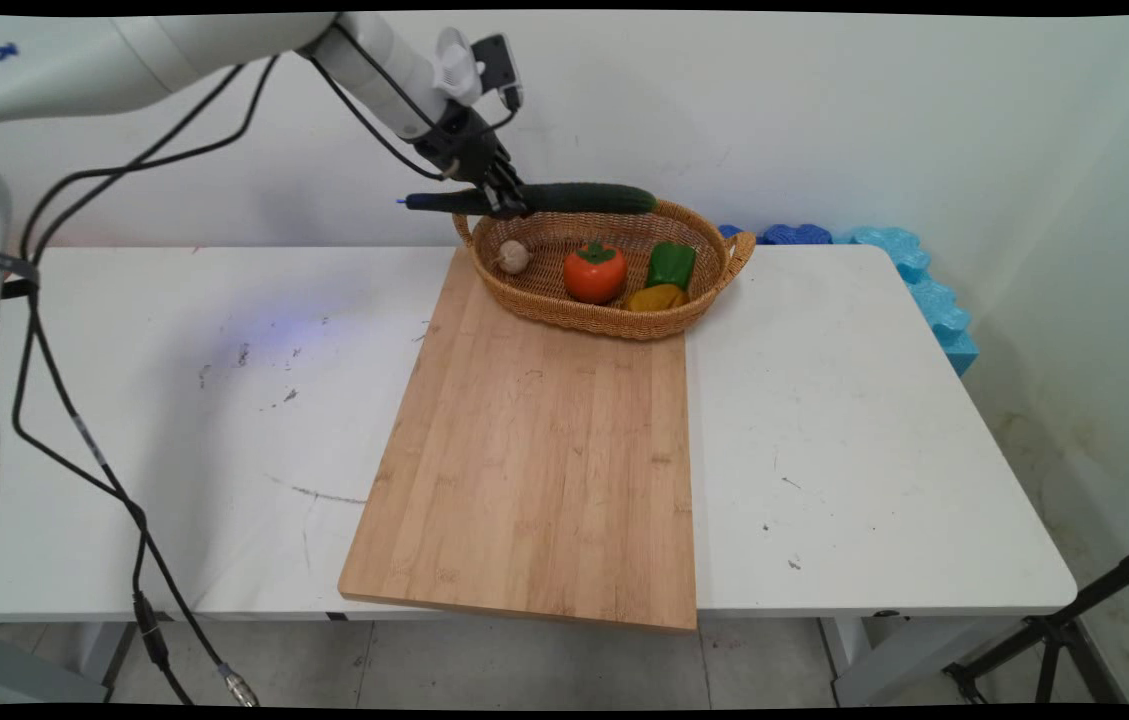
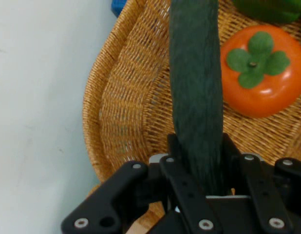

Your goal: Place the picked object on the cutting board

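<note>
Claw [image 1: 506, 203] clamped on long dark-green cucumber [image 1: 579, 198], held level above far rim of oval woven wicker basket [image 1: 614, 318]. Basket sits on far end of pale bamboo board [image 1: 534, 450] on white desk [image 1: 874, 450]. Inside: glossy orange persimmon [image 1: 594, 272], green pepper [image 1: 671, 264], yellow pepper [image 1: 657, 297] partly hidden, small garlic bulb [image 1: 513, 257]

Green pepper [image 2: 267, 9] cut off at top edge; yellow pepper [image 1: 657, 297] partly hidden behind basket [image 1: 614, 322] rim
</note>
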Controlling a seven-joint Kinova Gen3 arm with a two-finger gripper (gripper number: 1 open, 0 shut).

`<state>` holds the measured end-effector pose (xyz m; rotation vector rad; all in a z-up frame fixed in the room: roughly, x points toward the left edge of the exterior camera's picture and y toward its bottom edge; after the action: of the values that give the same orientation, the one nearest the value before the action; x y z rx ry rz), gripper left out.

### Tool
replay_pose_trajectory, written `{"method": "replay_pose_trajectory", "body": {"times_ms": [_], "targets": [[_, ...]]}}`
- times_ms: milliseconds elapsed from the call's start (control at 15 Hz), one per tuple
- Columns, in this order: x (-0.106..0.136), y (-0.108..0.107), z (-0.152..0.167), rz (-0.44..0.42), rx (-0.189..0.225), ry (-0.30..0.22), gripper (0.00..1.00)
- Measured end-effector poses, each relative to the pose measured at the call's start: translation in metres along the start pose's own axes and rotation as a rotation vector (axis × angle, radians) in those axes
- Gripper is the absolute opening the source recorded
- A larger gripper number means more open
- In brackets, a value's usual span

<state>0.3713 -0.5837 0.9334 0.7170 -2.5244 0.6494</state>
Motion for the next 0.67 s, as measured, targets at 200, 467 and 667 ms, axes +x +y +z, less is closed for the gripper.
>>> {"method": "replay_pose_trajectory", "body": {"times_ms": [200,467,667], "targets": [[-0.005,0.011,-0.029,-0.029,-0.017,0.018,0.0],[-0.017,0.03,-0.066,-0.062,-0.058,0.033,0.0],[-0.031,0.05,-0.091,-0.073,-0.105,0.031,0.0]]}}
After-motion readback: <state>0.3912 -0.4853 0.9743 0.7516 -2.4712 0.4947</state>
